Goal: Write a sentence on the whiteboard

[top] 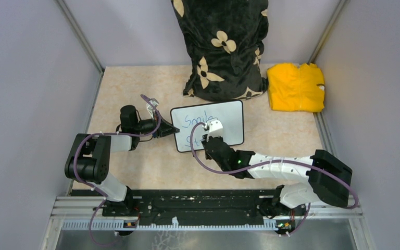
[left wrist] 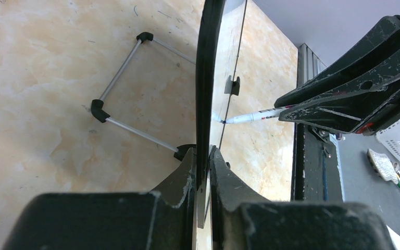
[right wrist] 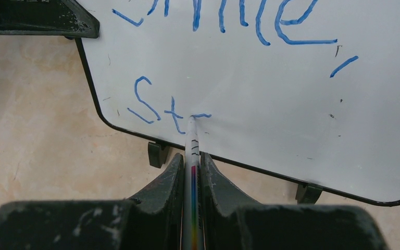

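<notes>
Writing under way: right hand [right wrist: 191, 162] clamps the marker [right wrist: 191, 136], tip touching the whiteboard [top: 228, 125] just after "St" on the second line of the sentence [top: 197, 122]. Left hand [left wrist: 203, 159] pinches the board's left edge, likely bracing it against pen pressure on the tabletop [top: 140, 166].

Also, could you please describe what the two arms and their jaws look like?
The left arm and right arm are blocky black-and-white links, each trailing a purple cable. A green light glows on the right one. The jaws are black, wedge-shaped and scuffed.
</notes>
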Action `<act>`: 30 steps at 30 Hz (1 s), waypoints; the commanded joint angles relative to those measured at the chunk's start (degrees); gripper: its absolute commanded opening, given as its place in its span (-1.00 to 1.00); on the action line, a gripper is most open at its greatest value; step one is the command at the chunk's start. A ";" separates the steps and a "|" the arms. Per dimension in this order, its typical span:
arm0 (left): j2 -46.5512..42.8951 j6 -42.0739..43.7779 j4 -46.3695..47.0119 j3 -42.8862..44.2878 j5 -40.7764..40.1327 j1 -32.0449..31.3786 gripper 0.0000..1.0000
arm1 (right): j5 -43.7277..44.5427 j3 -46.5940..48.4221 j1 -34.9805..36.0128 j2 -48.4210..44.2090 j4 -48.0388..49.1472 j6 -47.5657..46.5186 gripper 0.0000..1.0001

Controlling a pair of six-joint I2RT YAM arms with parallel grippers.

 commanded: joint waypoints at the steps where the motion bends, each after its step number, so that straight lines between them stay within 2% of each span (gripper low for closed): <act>1: 0.14 2.80 -2.44 0.40 -2.30 -0.97 -1.00 | 0.45 0.44 -0.55 0.48 -0.82 0.51 -1.00; 8: 0.20 2.89 -2.54 0.42 -2.35 -0.97 -1.00 | 1.35 -1.43 -0.59 -1.00 -1.73 0.73 -1.00; 30: 0.15 3.07 -2.73 0.49 -2.34 -1.08 -1.00 | 3.56 0.93 -1.47 -3.31 -2.92 -1.50 -1.00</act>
